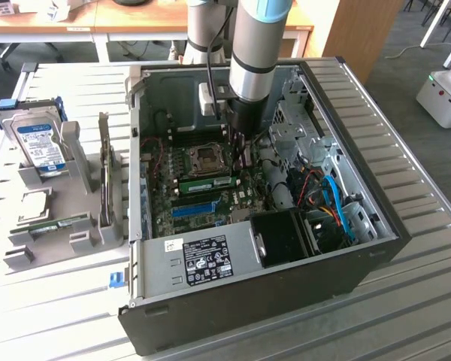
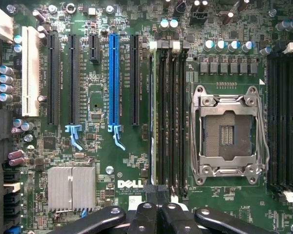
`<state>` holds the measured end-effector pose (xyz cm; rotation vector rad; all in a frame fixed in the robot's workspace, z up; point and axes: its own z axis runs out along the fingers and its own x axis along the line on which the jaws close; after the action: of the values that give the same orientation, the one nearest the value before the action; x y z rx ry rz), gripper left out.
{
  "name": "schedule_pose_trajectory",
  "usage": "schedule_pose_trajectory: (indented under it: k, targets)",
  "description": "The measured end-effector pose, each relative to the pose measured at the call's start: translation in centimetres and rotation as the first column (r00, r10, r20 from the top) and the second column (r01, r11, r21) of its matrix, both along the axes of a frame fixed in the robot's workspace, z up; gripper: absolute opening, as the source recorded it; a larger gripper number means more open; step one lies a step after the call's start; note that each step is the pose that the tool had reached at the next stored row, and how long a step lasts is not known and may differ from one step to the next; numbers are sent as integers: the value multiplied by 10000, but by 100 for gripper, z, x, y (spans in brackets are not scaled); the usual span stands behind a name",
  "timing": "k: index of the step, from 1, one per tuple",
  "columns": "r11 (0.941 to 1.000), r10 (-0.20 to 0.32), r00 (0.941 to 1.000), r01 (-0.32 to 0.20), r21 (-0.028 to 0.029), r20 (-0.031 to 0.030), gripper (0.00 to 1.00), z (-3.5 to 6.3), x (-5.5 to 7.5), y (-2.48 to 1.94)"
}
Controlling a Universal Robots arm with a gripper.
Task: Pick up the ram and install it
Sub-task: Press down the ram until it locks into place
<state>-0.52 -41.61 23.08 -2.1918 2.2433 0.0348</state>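
The ram (image 1: 207, 183) sat inside the open computer case (image 1: 376, 248), a green stick standing on edge in one of the black memory slots (image 2: 168, 122) just beside the empty processor socket (image 1: 207, 156). It looked seated or nearly so, though I could not tell whether the latches had caught. Its long axis ran parallel to the blue slot (image 1: 194, 208), across the motherboard (image 2: 95, 161) from the exterior view's left to its right. In the wrist view it read as a thin pale edge (image 2: 154, 122) along the outermost slot of the bank.

The tool (image 2: 156, 212) hung directly over that bank, its fingers pressed together and holding nothing, the tips at one end of the slots (the end toward the exterior view's right). So the stick lay straight out ahead of the tool, lengthwise.

The case stood mid-surface. Toward the surface's edge on the exterior view's left, a grey holder (image 1: 98, 226) carried a hard drive (image 1: 39, 143) and another green board (image 1: 51, 225).
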Motion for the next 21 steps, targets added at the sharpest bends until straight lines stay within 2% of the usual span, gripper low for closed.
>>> schedule_pose_trajectory:
  k: [21]
  targets:
    - [10000,0,10000,0,0,0,11,-32,0,0]
